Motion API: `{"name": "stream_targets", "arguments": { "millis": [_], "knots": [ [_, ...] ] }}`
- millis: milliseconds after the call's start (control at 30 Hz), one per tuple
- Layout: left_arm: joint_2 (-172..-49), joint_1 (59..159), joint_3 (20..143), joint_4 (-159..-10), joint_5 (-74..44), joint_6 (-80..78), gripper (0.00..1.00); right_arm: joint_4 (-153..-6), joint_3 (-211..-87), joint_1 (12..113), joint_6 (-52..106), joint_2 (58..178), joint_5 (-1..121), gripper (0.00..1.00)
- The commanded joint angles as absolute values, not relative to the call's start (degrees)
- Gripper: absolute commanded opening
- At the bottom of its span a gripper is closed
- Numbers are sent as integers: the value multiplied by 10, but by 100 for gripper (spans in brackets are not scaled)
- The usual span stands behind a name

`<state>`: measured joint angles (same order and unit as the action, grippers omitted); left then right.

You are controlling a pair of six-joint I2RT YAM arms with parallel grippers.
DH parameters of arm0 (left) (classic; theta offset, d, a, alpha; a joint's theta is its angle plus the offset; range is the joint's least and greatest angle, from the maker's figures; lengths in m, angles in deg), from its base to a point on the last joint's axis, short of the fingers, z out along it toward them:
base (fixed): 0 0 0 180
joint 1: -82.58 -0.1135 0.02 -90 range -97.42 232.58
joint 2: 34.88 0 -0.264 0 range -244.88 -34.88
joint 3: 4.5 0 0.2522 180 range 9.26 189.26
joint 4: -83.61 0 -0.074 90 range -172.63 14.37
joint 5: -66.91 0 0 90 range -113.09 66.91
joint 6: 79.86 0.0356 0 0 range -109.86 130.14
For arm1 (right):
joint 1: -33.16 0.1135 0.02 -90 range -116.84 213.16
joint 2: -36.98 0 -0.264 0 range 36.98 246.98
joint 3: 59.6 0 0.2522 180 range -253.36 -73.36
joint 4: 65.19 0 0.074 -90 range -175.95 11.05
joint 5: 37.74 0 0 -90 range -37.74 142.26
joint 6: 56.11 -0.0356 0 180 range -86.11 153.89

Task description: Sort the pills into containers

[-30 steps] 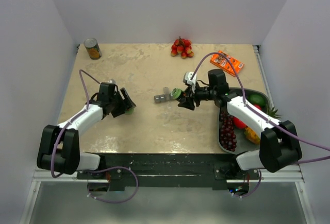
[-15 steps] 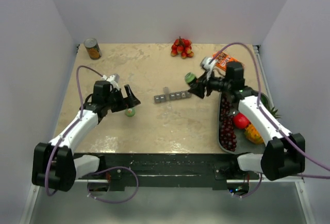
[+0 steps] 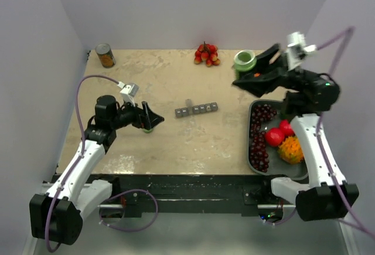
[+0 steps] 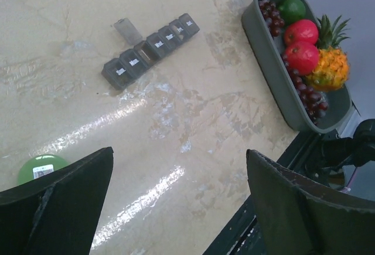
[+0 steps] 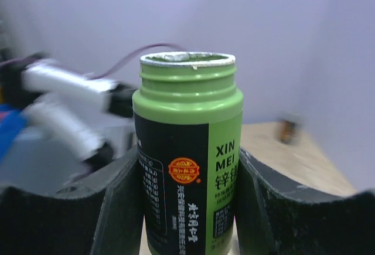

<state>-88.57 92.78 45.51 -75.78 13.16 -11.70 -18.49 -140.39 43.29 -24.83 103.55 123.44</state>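
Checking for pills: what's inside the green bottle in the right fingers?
The green bottle is uncapped, its rim showing. The wrist view is side-on, the top view too small: contents hidden.

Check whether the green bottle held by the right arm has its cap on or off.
Off: the bottle shows bare threads and an open rim; a green cap lies on the table.

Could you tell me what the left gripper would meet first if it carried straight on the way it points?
Probably the fruit bin well ahead of the open left gripper; the containers lie nearer, below its path, though the tilt is hard to judge.
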Motion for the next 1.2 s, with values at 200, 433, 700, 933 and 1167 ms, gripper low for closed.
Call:
{"name": "stream_targets", "arguments": {
  "millis": [200, 433, 700, 933, 1167],
  "knots": [
    [-858, 927, 462, -795, 156, -65, 99, -918, -1442, 412, 438, 978, 1144, 0],
    [-927, 927, 478, -787, 151, -73, 96, -1145, -1432, 561, 712, 1090, 961, 0],
    [-975, 927, 474, -745, 92, -25, 89, -1156, -1493, 595, 764, 1277, 858, 0],
    [-979, 927, 485, -727, 70, -9, 89, -1178, -1571, 599, 787, 1395, 786, 0],
    [-981, 927, 491, -715, 59, -4, 89, -1218, -1632, 609, 788, 1452, 726, 0]
  ]
}}
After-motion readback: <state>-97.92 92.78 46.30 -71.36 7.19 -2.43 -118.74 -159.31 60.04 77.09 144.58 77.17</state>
